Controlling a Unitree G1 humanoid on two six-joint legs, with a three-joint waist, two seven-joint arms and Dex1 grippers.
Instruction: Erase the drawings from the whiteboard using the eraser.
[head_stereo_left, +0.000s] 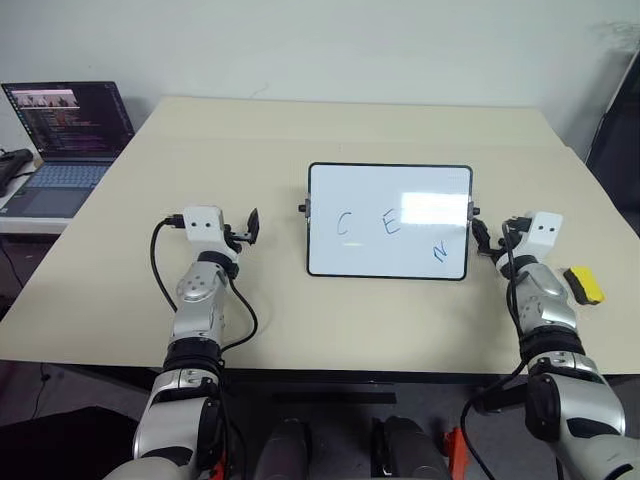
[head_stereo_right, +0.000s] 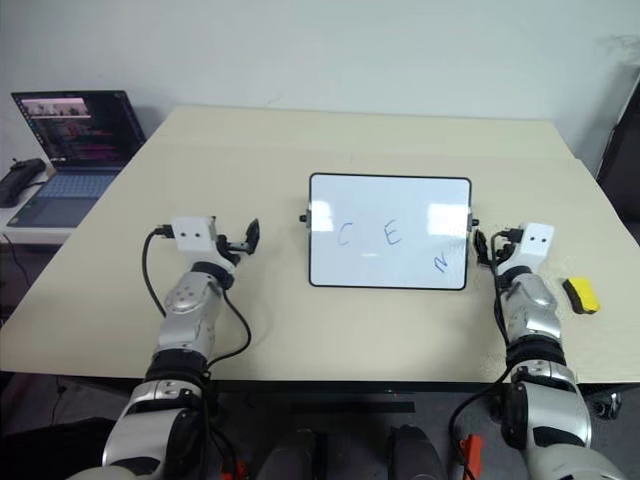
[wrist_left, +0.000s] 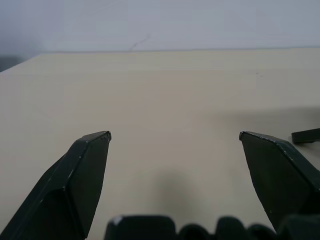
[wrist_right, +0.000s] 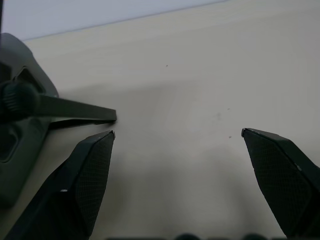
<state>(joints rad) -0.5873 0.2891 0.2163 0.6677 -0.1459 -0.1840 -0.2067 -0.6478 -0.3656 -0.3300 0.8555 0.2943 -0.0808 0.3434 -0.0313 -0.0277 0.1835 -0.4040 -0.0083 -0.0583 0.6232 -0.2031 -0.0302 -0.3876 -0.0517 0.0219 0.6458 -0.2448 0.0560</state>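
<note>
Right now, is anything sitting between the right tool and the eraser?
Nothing visible. The eraser lies on bare table just right of the right tool, which is open beside the whiteboard.

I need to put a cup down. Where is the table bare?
Bare: the table strip in front of the whiteboard between both arms, and the far half behind it. Crowded: the right edge, where the eraser lies beside the right pincer.

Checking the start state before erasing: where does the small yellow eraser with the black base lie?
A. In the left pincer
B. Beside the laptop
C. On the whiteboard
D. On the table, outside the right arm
D: the small yellow eraser with the black base lies on the beige table, outside the right arm, ungripped.
</note>
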